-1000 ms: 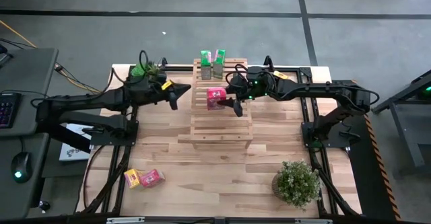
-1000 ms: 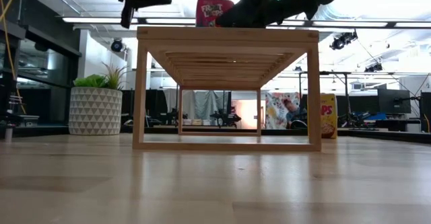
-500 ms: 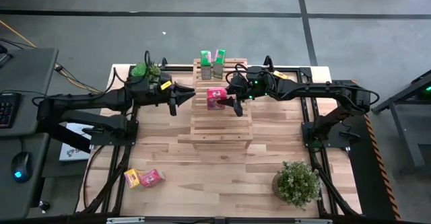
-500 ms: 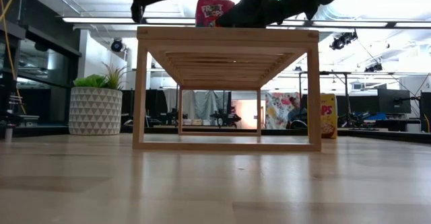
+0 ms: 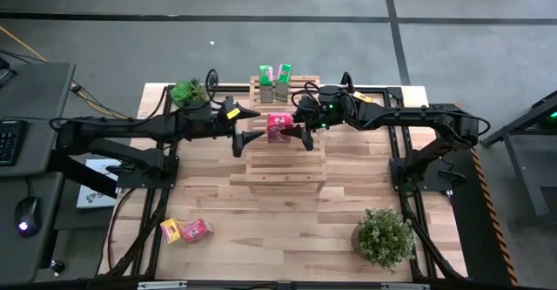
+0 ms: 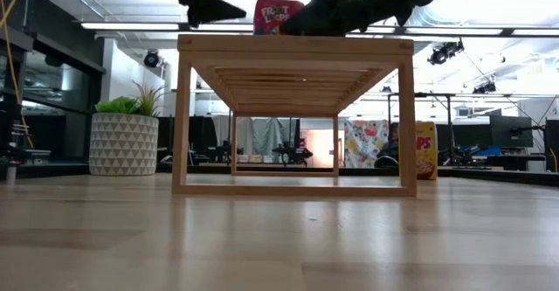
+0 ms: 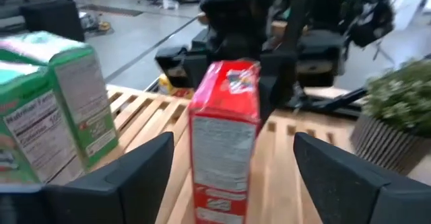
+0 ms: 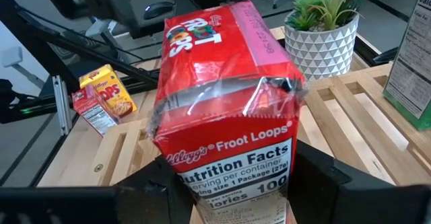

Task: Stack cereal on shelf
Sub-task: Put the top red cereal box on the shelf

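A pink-red cereal box (image 5: 278, 126) stands upright on the top slats of the light wooden rack (image 5: 287, 164). My right gripper (image 5: 302, 126) is shut on it from the right. My left gripper (image 5: 251, 126) is open and empty, level over the rack's left edge, its fingers pointing at the box (image 7: 225, 123) from a short way off. Two green boxes (image 5: 275, 81) stand on the rack's far end. A yellow box (image 5: 171, 230) and a pink-red box (image 5: 197, 230) lie on the table at the near left. My right gripper pinches the pink-red box between its two fingers (image 8: 151, 190), one on the printed front face (image 8: 176, 150) and one on the back face, low down by the nutrition panel. The fingers come level from the table's right. The box is upright, its bottom at the rack's top slats (image 6: 272, 31).
A potted plant (image 5: 187, 91) stands at the far left and a bushier one (image 5: 383, 236) at the near right. Another yellow box (image 6: 425, 151) stands on the table to the right of the rack. The middle of the table in front of the rack is bare wood.
My left gripper has moved toward the table's right edge, from beside the rack to over its left edge, closing in on the pink-red box with its fingers opening. The box has kept its place.
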Robot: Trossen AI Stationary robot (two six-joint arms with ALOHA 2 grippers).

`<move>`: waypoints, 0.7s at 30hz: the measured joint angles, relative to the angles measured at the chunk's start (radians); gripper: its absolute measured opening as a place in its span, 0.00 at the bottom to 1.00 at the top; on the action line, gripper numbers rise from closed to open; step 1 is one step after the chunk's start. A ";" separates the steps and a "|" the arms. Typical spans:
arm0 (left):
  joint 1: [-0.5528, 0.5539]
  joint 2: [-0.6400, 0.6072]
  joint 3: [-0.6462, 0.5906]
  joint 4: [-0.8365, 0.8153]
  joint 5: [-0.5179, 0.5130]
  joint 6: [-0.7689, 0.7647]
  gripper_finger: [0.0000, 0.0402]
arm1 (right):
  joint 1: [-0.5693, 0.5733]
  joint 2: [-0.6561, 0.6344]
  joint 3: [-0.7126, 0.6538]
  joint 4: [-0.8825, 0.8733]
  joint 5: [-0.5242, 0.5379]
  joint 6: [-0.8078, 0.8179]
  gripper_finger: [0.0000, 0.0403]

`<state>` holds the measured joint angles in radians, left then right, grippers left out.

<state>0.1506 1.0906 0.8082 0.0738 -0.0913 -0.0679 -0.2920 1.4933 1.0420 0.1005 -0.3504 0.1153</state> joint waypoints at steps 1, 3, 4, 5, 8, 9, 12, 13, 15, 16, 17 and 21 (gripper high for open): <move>0.003 0.008 0.000 0.001 -0.003 0.000 0.75 | 0.000 0.000 0.000 0.000 0.000 0.000 0.45; 0.011 0.025 0.000 0.001 0.006 -0.002 0.75 | 0.000 0.000 0.000 0.000 0.000 0.000 0.45; 0.016 0.032 0.000 0.001 0.012 -0.011 0.75 | 0.000 0.000 0.000 0.000 0.000 -0.001 0.45; 0.022 0.039 0.000 0.001 0.017 -0.022 0.75 | 0.000 0.000 0.000 0.000 0.000 -0.001 0.45; 0.039 0.066 0.001 0.007 0.063 -0.053 0.75 | 0.000 0.000 0.000 0.000 -0.001 -0.001 0.45; 0.043 0.077 0.001 0.007 0.084 -0.062 0.75 | 0.000 0.000 0.000 0.000 -0.001 -0.005 0.45; 0.048 0.112 0.001 0.006 0.126 -0.076 0.75 | 0.001 0.000 0.000 0.000 -0.002 -0.047 0.45; 0.048 0.123 0.001 0.007 0.127 -0.072 0.75 | 0.002 0.000 0.000 0.000 -0.002 -0.063 0.45; 0.048 0.144 0.001 0.018 0.126 -0.062 0.75 | 0.005 0.000 0.000 0.000 -0.002 -0.081 0.45; 0.048 0.154 0.001 0.033 0.121 -0.061 0.75 | 0.007 0.000 0.000 0.000 -0.002 -0.089 0.45; 0.048 0.162 0.001 0.052 0.116 -0.061 0.75 | 0.009 0.000 0.000 0.000 -0.001 -0.094 0.45; 0.048 0.189 0.001 0.091 0.112 -0.032 0.75 | 0.018 0.000 0.000 0.001 -0.001 -0.097 0.45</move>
<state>0.1982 1.2795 0.8089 0.1653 0.0212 -0.1002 -0.2737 1.4933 1.0416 0.1013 -0.3515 0.0185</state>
